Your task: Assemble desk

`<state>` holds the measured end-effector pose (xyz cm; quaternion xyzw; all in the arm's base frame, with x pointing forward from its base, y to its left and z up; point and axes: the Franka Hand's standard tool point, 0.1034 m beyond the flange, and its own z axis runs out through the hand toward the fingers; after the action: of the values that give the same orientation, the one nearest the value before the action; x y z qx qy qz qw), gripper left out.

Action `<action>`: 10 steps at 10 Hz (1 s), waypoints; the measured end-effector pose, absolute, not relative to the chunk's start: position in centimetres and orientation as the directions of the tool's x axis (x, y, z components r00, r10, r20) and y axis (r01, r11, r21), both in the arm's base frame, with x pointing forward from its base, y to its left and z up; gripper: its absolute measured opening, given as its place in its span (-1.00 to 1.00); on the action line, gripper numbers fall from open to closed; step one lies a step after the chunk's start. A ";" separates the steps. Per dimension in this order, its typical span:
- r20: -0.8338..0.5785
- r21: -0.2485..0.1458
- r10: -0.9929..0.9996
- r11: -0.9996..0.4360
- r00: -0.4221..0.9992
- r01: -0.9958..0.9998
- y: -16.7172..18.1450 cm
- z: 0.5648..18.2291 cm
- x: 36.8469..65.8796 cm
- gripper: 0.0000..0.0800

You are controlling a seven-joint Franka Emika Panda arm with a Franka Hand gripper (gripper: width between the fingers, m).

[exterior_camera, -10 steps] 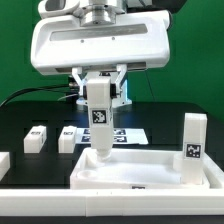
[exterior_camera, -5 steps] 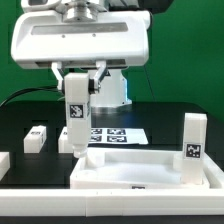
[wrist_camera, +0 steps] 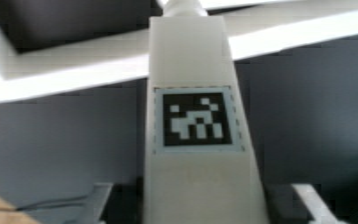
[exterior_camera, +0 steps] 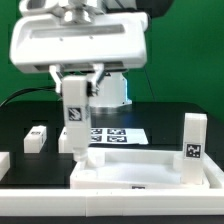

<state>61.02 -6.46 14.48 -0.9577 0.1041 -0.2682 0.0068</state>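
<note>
My gripper [exterior_camera: 75, 88] is shut on a white square post leg [exterior_camera: 74, 118] and holds it upright, tag facing the camera. The leg's lower end hangs just above the near corner of the white rimmed desk panel [exterior_camera: 150, 172] on the exterior view's left. A second leg [exterior_camera: 193, 146] stands upright in the panel's corner on the exterior view's right. A third leg [exterior_camera: 37, 137] lies on the black table to the left. In the wrist view the held leg [wrist_camera: 197, 110] fills the middle between my fingers [wrist_camera: 108, 198], with the panel rim [wrist_camera: 60, 75] beyond it.
The marker board [exterior_camera: 120, 134] lies behind the panel. Another white part [exterior_camera: 3, 165] shows at the left edge of the exterior view. The robot's base stands behind the marker board against a green backdrop.
My gripper has moved to the exterior view's left with the leg, from over the panel's near edge to its left near corner. It now hides a lying leg behind it.
</note>
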 end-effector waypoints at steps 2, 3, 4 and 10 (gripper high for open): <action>0.496 -0.068 -0.199 -0.979 0.845 -0.190 -5.9 13.3 60.7 -0.27; 0.492 -0.067 -0.199 -0.979 0.848 -0.191 -5.9 13.0 60.6 -0.27; 0.489 -0.067 -0.198 -0.979 0.849 -0.190 -5.9 12.8 60.5 -0.27; 0.492 -0.059 -0.202 -0.978 0.847 -0.199 -6.7 12.7 60.3 -0.27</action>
<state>60.31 -6.69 12.67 -0.9610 0.1041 -0.2562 0.0030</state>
